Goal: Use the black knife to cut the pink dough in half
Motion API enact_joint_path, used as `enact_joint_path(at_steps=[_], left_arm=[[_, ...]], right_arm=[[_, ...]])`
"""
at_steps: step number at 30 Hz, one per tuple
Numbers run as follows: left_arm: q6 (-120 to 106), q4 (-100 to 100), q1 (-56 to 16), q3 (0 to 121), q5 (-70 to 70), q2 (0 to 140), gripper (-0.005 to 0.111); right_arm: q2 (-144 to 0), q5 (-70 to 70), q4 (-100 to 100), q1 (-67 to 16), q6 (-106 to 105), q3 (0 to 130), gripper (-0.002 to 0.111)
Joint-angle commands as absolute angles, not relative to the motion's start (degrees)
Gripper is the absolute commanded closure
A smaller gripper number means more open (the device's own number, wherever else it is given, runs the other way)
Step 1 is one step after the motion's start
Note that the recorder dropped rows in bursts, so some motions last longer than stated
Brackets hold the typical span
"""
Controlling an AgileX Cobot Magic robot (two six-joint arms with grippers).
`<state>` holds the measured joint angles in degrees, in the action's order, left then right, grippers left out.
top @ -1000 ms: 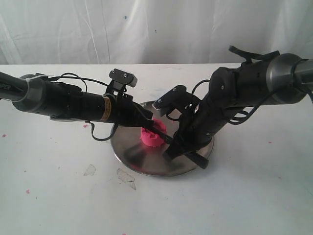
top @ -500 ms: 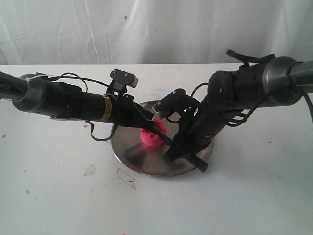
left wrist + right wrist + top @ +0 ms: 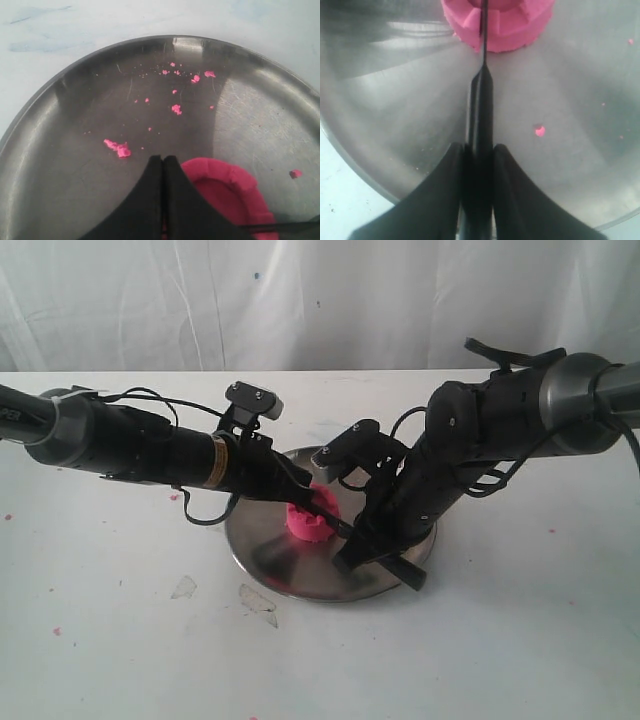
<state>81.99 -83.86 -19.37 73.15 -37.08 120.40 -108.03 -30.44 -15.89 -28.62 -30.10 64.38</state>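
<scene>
My right gripper (image 3: 479,150) clamps the black knife (image 3: 481,100), blade on the pink dough (image 3: 308,522) mid-frame on the steel plate (image 3: 265,555). My left gripper (image 3: 163,165), closed empty, touches it; sideways pressure could skid the lump.

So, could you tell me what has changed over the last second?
The right gripper, shut on the black knife, stayed still over the steel plate, blade across the pink dough. Nothing was taken or released. The left gripper stayed shut at the dough's edge; the dough stayed whole and in place.
</scene>
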Motion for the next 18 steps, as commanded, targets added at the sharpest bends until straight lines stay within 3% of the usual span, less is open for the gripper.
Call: enact_joint_path(at_steps=[1, 13, 18], left_arm=[[82.3, -85.4, -19.5, 72.6, -34.9, 121.8, 0.107], [80.5, -85.4, -19.3, 75.4, -32.1, 112.5, 0.107], [88.6, -94.4, -19.3, 75.3, -31.8, 111.8, 0.107]], right_arm=[[-107.3, -30.7, -15.8, -28.7, -30.2, 64.6, 0.108], [-107.4, -30.4, -15.8, -28.7, -30.2, 64.6, 0.108], [-107.4, -30.6, -15.8, -28.7, -31.1, 64.6, 0.108]])
